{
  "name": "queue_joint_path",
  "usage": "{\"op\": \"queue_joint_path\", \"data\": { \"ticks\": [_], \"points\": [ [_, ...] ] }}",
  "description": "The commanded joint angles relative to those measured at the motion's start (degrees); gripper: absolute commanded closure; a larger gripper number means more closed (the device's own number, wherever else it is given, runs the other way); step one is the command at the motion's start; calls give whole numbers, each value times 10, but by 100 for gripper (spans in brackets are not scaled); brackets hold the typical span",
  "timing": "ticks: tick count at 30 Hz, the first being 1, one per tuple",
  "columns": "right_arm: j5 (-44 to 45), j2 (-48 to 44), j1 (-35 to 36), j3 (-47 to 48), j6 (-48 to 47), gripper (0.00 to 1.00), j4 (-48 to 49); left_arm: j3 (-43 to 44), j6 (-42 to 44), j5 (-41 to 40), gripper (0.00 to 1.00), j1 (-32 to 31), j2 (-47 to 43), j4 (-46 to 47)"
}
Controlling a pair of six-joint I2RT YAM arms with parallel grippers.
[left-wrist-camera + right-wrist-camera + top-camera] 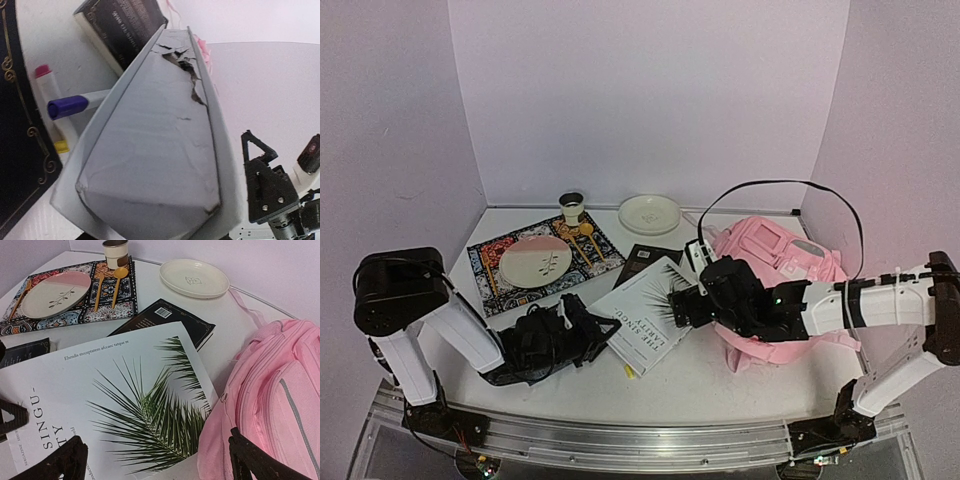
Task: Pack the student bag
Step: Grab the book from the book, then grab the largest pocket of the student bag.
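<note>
"Top external first: where is the student bag (775,250)?"

"On the right of the table (720,385), near the right wall, with the right arm lying across its near side. The right gripper (685,303) hangs over the right edge of the magazine (640,320)."

"And the left gripper (588,333)?"

"Low at the magazine's left edge. Bare table runs along the near edge in front of both. The placemat (485,270), cup (571,207) and white plate (650,213) fill the rear."

"Left wrist?"

"The magazine's pale underside fills the middle, with one edge torn and creased. The right gripper (262,185) shows just beside its right edge. The left fingers barely show, so I cannot tell whether the jaws grip it. At its left edge lie a purple-capped marker (67,106) and a pink-capped marker (44,80), next to a gold-ornamented black cover (20,150). The right arm fills the lower right."

"Right wrist?"

"Its fingers (55,462) stand wide apart, holding nothing, above the magazine's palm-leaf cover. The bag fills the right side, its left edge just beside the magazine's near right corner; touching or not, I cannot tell. A black book (170,320) sticks out from under the magazine's far edge. Open table lies between that book, the white plate and the bag."
</note>
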Motion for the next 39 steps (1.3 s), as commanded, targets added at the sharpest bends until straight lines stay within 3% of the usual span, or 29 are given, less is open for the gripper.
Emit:
{"op": "queue_joint_path", "data": {
  "ticks": [1,10,22,28,39],
  "points": [
    [39,-29,2,-1,-16,2,-21,-13,35,-35,61,0,-63,48],
    [5,-70,-75,9,-12,2,-146,-58,63,-58,67,8,-150,47],
    [-76,-82,-145,7,-19,3,-269,-88,79,-12,69,65,-271,15],
    [-102,-37,-147,18,-26,14,-286,-91,81,29,69,102,-300,-16],
    [-96,20,-154,45,-31,23,-309,-87,103,47,69,115,-334,-65]
  ]
}}
